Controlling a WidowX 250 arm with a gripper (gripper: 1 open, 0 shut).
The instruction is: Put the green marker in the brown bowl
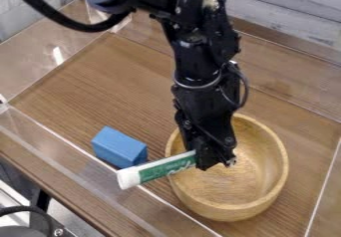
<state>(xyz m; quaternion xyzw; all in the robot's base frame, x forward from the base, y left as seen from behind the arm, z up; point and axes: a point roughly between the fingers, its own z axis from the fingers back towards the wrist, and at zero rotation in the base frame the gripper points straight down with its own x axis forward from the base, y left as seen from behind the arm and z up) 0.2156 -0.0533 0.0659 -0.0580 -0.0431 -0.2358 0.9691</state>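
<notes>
The green marker (155, 171), white-barrelled with green lettering, lies slanted across the near-left rim of the brown bowl (260, 186), its white end sticking out past the rim to the left. My gripper (209, 158) points straight down over the bowl's left side and is shut on the marker's right end, which the fingers hide. The bowl is a large round light-wood one at the front right of the table.
A blue rectangular block (119, 146) sits just left of the bowl, close to the marker's free end. Clear plastic walls (54, 141) fence the wooden table on the front and left. The black arm (193, 42) rises up and to the back left.
</notes>
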